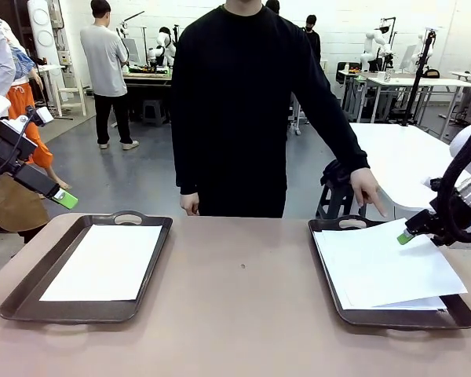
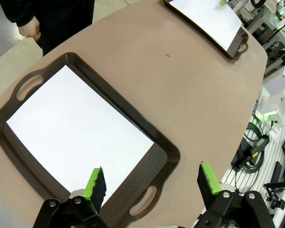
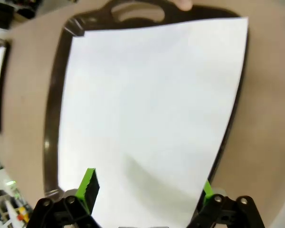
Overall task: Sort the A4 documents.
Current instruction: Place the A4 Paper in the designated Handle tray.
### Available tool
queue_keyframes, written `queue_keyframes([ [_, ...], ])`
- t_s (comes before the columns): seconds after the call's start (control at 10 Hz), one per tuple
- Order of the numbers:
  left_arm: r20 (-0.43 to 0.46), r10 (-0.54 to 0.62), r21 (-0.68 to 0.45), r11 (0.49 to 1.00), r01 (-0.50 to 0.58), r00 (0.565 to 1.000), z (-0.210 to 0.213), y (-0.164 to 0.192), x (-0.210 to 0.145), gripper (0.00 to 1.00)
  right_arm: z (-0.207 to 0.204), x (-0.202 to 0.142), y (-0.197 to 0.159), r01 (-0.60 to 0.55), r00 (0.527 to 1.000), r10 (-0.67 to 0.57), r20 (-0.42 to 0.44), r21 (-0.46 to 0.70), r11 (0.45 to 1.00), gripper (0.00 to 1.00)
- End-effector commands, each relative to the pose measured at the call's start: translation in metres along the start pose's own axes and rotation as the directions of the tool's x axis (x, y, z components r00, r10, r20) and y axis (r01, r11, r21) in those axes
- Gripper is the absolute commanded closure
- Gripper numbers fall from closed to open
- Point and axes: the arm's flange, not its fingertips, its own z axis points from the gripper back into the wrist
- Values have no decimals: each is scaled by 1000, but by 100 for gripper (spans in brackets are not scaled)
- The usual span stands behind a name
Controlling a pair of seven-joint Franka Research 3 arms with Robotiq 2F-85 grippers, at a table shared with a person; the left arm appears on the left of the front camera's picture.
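A4 documents (image 1: 385, 267) stacked askew in the right tray (image 1: 392, 317)
Right claw (image 3: 147, 187) is held open just above them, nearest; left claw (image 2: 152, 183) open

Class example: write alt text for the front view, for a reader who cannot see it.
Two dark brown handled trays sit on a tan table, each holding white A4 paper sheets. A person's hand reaches toward the right tray, beside the open right gripper.

Robotics lab: workbenches (image 1: 400, 81), other robot rigs behind.
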Motion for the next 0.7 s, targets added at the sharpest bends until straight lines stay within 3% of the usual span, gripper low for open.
queue_keyframes([
  [0.0,1,-4,0,1000,4,1000,1,0,0,0,-1,-8,21,-12,999,8,-41,-103,995,0],
  [0.6,1,-4,0,1000,4,1000,1,0,0,0,4,-9,55,-112,993,100,-65,-225,968,0],
])
